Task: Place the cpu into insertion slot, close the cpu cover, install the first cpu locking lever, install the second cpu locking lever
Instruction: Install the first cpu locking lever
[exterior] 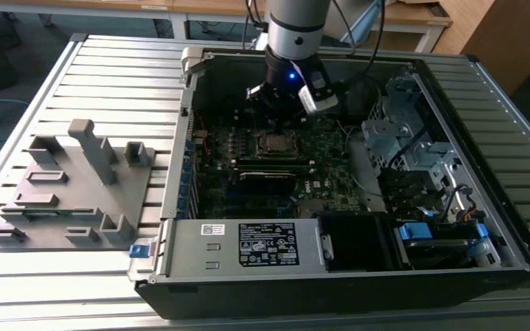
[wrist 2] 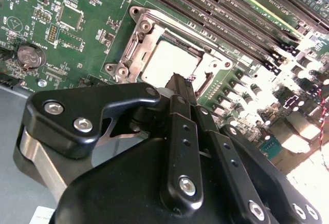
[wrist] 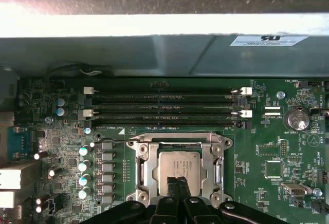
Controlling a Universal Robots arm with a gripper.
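The cpu (wrist: 180,166) (wrist 2: 167,59), a dull silver square, lies flat in the insertion slot on the green motherboard (exterior: 246,186); the slot itself is hidden beneath it. The cpu cover (wrist: 179,143) (wrist 2: 149,29), a silver metal frame, lies down around the chip, which shows through its cut-out. My gripper (wrist: 178,182) (wrist 2: 180,79) hangs just above one edge of the chip with its black fingers pressed together and nothing between them. In the exterior view the arm reaches down into the open computer case, with the gripper (exterior: 279,124) over the socket (exterior: 275,143). I cannot make out how the locking levers stand.
Long black memory slots (wrist: 164,106) run beside the socket. A row of capacitors (wrist: 84,165) and a coin battery (wrist: 297,118) flank it. Case walls, a drive cage (exterior: 413,145) and the power supply (exterior: 246,245) hem in the board. A grey fixture plate (exterior: 72,186) lies at the exterior view's left.
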